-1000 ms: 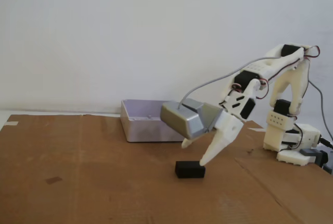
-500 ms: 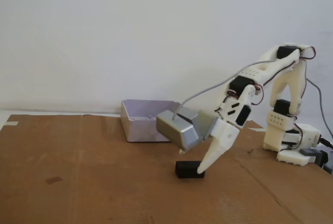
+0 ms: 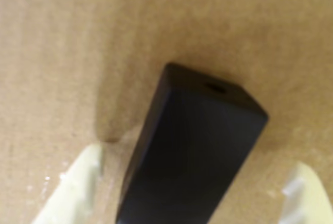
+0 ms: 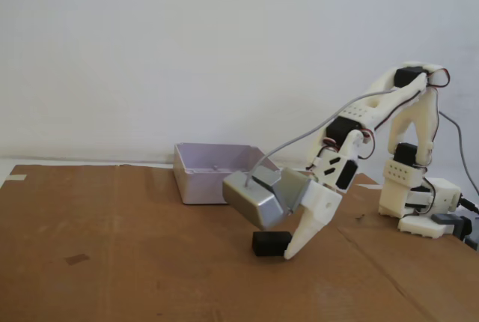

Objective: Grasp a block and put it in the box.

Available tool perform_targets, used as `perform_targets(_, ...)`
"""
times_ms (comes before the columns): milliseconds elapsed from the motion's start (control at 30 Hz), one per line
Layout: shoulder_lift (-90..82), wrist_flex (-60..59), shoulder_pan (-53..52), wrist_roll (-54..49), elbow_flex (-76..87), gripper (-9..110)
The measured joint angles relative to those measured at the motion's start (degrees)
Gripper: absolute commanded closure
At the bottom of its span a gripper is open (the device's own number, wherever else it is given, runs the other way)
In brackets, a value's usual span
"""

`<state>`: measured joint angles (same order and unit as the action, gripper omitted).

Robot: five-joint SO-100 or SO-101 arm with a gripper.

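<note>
While the grasp is not yet made, the scene divides into four parts, given here from largest to smallest. The desk (image 4: 112, 262), covered in brown cardboard, fills the lower half of the fixed view. The white arm (image 4: 389, 112) stands at the desk's right edge and reaches down and leftward toward the middle, carrying a grey camera housing (image 4: 254, 198) at its wrist. The box (image 4: 206, 176) sits empty near the desk's far edge, behind the housing and well apart from the block. The block (image 3: 192, 151) lies flat on the cardboard near the desk's centre, closer to the near edge than the box is. The claw (image 3: 182, 203) is spread, its two pale fingers (image 3: 70, 193) straddling the block's long sides in the wrist view, with cardboard visible between each finger and the block; no contact can be confirmed. By this evidence the approach is complete or nearly so. Closing on the block, lifting it, carrying it to the box and releasing it there all remain.
</note>
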<state>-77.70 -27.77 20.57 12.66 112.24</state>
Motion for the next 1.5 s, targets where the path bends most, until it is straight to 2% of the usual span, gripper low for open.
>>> perform_targets(1267,6.24,0.0,-1.05,0.0,-6.68,60)
perform_targets(1500,6.24,-3.43,-1.05,0.0,-7.56,60)
